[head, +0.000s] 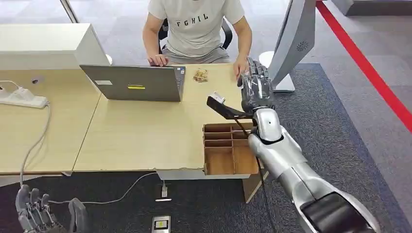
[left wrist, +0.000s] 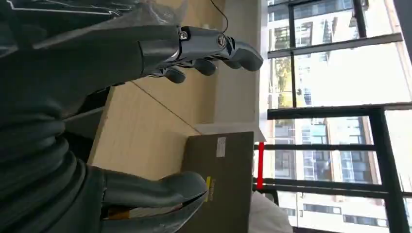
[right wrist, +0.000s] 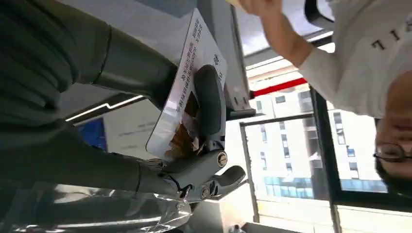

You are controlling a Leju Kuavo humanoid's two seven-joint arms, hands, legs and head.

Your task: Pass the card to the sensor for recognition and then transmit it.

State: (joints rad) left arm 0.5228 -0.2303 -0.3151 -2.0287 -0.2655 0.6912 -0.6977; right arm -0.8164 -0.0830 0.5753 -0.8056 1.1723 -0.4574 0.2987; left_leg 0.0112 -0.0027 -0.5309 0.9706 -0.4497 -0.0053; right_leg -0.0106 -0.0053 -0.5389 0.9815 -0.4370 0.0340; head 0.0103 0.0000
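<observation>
Gripping a white printed card [right wrist: 187, 104] between thumb and fingers, your right hand [head: 256, 86] is reaching over the far edge of the light wooden counter [head: 141, 131], near the seated person's hand [head: 239, 68]. Your left hand [head: 41, 213] is raised in front of the near edge, fingers apart, holding nothing.

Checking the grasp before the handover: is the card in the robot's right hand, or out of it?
In it. The right hand pinches the card between thumb and fingers, raised above the table.
</observation>
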